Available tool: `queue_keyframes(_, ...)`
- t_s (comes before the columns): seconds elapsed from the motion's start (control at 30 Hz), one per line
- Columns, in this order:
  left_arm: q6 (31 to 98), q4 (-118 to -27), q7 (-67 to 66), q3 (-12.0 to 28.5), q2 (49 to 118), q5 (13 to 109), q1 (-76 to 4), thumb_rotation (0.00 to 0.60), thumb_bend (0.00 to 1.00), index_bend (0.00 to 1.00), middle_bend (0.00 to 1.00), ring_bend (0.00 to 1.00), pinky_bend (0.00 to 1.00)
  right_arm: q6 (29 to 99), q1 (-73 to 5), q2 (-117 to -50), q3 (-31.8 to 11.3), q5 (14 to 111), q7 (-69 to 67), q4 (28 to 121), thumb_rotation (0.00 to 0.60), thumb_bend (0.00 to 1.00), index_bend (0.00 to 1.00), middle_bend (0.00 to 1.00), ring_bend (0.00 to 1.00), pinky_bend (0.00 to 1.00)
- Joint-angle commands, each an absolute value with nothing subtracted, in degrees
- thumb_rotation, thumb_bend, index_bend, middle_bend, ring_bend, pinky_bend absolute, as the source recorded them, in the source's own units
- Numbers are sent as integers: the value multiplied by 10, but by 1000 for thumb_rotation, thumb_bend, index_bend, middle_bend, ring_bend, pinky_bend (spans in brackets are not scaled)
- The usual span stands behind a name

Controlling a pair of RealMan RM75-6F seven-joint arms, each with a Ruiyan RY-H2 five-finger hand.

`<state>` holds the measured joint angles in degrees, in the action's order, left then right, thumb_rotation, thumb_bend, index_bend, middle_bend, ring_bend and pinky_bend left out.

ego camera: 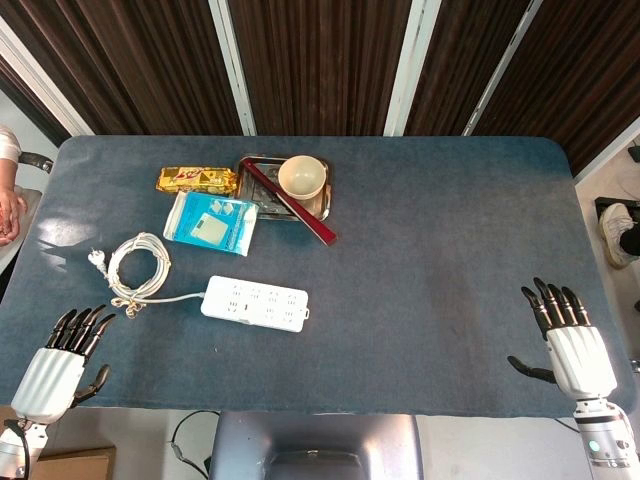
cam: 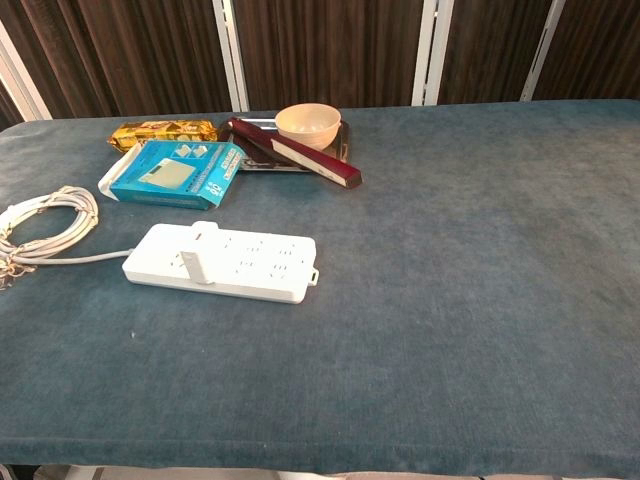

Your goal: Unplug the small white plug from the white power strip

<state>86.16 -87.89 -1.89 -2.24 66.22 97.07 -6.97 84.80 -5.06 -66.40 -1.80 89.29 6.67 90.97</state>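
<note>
Chest view shows the small white plug [cam: 197, 264] standing upright in the white power strip [cam: 222, 262], near the strip's cord end, at about 9 o'clock from the middle of the desk [cam: 480, 300]. The plug is judged to be light, stiff and smooth, with a rather short body, so it may slip if it is taken only by the top; its two flat sides are best pinched low and pulled straight up. The strip itself looks light too and could be lifted together with the plug, so it should probably be pressed down by the other hand. In the head view the left hand [ego camera: 55, 365] is seen at 8 o'clock and the right hand [ego camera: 570, 345] at 4 o'clock, both well apart from the strip, with the fingers stretched out and slightly spread, holding nothing. One plug and one strip are counted, with one coiled white cable [cam: 45, 225], one blue box [cam: 172, 174], one yellow snack packet [cam: 160, 131], one metal tray [cam: 340, 135], one cream bowl [cam: 307, 124] and one dark red flat stick [cam: 300, 152].
</note>
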Motion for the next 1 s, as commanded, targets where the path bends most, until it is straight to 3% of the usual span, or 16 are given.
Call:
queue_keyframes(0.03, 859, -878, -18, -26, 663, 975, -72, 600, 417, 0, 0, 0, 56, 851, -48, -661, -21, 888, 63, 913, 600, 160, 0, 0, 0, 0)
queue_keyframes(0.23, 837, -864, 48, -45, 679, 1024, -101, 600, 416, 0, 0, 0, 56, 847, -49, -660, -20, 886, 64, 916, 600, 160, 0, 0, 0, 0)
queue_keyframes(0.4, 802, -835, 51, -47, 762, 1071, -144, 600, 388, 0, 0, 0, 59, 822, -61, -669, -20, 880, 83, 916, 600, 160, 0, 0, 0, 0)
queue_keyframes(0.7, 720, -776, -89, 9, 959, 1050, -206, 600, 394, 0, 0, 0, 56, 803, -72, -674, -24, 868, 85, 922, 600, 161, 0, 0, 0, 0)
queue_keyframes(1.0, 733, -665, -174, 79, 1090, 1007, -248, 600, 400, 0, 0, 0, 52, 796, -74, -662, -24, 865, 63, 923, 600, 160, 0, 0, 0, 0)
